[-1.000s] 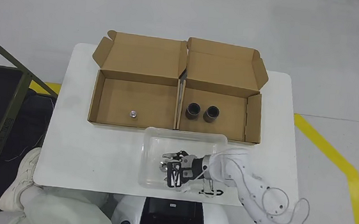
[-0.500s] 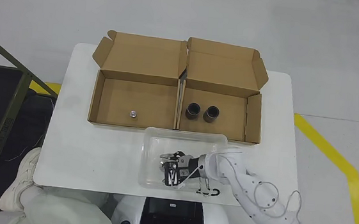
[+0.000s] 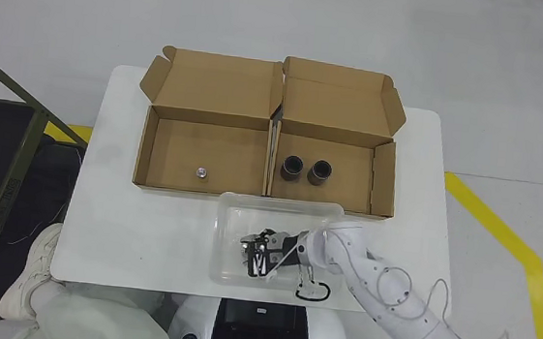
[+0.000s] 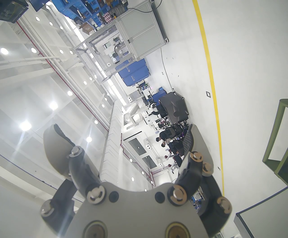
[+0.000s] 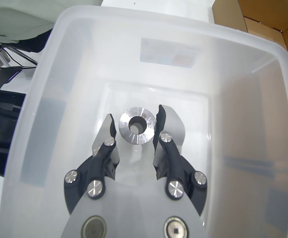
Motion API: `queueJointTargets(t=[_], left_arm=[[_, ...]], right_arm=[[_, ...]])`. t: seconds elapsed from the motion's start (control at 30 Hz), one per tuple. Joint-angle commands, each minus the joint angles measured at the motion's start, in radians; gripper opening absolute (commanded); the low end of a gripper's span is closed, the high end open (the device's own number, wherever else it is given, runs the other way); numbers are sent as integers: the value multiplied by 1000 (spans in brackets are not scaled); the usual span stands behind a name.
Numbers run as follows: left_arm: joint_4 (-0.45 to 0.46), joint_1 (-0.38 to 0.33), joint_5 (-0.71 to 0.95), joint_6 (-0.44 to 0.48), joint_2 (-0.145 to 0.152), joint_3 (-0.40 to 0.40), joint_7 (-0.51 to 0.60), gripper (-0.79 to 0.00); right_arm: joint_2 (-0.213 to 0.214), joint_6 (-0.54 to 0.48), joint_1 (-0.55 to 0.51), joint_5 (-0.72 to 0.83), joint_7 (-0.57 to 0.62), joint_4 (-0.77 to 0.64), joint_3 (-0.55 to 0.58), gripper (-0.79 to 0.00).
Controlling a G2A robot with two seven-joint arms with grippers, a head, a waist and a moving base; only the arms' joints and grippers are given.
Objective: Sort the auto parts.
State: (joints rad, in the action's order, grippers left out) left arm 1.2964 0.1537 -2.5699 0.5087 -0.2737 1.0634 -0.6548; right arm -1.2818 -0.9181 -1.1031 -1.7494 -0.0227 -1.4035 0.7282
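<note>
A silver metal ring [image 5: 137,128] lies on the floor of the clear plastic bin [image 5: 225,74]. My right gripper [image 5: 136,116] is down inside the bin and open, its fingers straddling the ring. One pad [image 5: 158,122] touches the ring's edge, and a thin gap shows at the other. From above, the right gripper [image 3: 255,250] sits in the bin's [image 3: 220,225] left half. My left gripper [image 4: 121,144] points level across the room, open with nothing between its fingers.
Two open cardboard boxes stand behind the bin. The left box [image 3: 156,155] holds one small silver part [image 3: 200,172]. The right box [image 3: 382,179] holds two dark cylinders [image 3: 293,168] [image 3: 321,172]. The white table [image 3: 113,204] is bare left of the bin.
My right gripper has slid a little to the left inside the bin, and the arm behind it has swung closer to the table's front edge.
</note>
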Motion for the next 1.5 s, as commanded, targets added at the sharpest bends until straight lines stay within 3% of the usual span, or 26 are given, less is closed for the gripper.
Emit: queueJointTargets(t=[0.0, 0.07, 0.83, 1.23, 1.47], left_arm=[[0, 0, 0, 0, 0, 0, 0, 0], [0, 0, 0, 0, 0, 0, 0, 0], [0, 0, 0, 0, 0, 0, 0, 0], [0, 0, 0, 0, 0, 0, 0, 0], [0, 0, 0, 0, 0, 0, 0, 0]], right_arm=[[-1, 3, 5, 4, 1, 3, -2, -668], [-1, 6, 9, 8, 5, 1, -3, -785], [25, 48, -44, 223, 168, -198, 118, -785], [28, 74, -19, 267, 10, -243, 150, -785], [23, 157, -1, 283, -127, -250, 168, -785]])
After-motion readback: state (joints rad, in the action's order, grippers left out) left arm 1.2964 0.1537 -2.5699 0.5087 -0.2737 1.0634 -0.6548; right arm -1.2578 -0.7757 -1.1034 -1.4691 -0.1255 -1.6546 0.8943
